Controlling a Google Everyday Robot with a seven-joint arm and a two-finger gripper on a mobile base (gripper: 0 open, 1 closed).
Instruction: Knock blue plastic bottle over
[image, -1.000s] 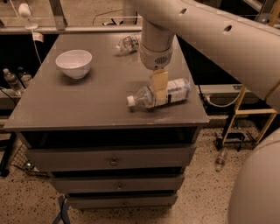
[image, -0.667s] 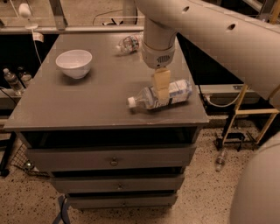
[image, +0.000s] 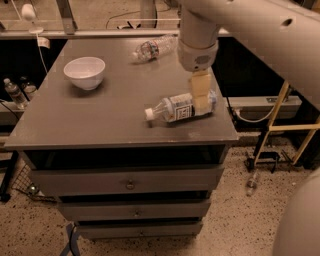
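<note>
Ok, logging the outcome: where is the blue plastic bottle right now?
The blue plastic bottle lies on its side at the front right of the table, cap pointing left, with the hand over its base end.

A single view looks steeply down from above the front of the drawer cabinet (image: 127, 185), fairly near; the gripper (image: 201, 101) hangs right of centre over the tabletop (image: 75, 117); the arm (image: 260, 30) looms close at upper right

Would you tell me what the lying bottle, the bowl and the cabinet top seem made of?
Blue plastic bottle: clear glossy plastic, see-through. White bowl: smooth, faintly shiny; ceramic or plastic. Cabinet top: matte grey, perhaps painted metal or laminate. The claw is at the bottle's base end.
</note>
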